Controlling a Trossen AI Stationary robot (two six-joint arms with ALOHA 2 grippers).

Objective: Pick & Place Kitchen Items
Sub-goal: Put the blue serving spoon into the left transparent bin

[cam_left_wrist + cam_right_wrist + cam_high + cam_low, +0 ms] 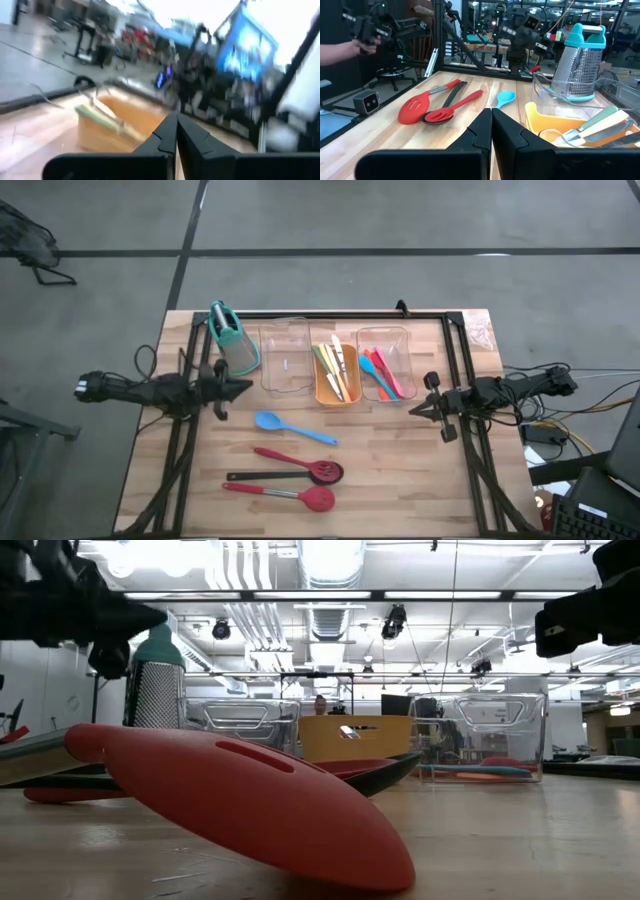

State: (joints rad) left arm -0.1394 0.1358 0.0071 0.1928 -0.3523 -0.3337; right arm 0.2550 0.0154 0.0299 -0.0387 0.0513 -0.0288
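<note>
On the bare wood near the table's front lie a blue spoon (293,427), two red-headed spoons (301,464) (283,495) and a dark-handled one (268,476) between them. They also show in the right wrist view as the blue spoon (505,98) and the red spoons (432,106). Pale utensils lie in the orange tray (336,376). Pink, orange and teal ones lie in a clear tray (385,363). My left gripper (243,387) is shut, level, at the left side beside the grater. My right gripper (416,411) is shut, level, at the right side. Neither holds anything.
A teal-and-grey grater (231,337) stands at the far left next to another clear tray (285,356). A black frame (330,315) runs along the table's far edge and sides. A person's hands (350,47) show beyond the table's front edge.
</note>
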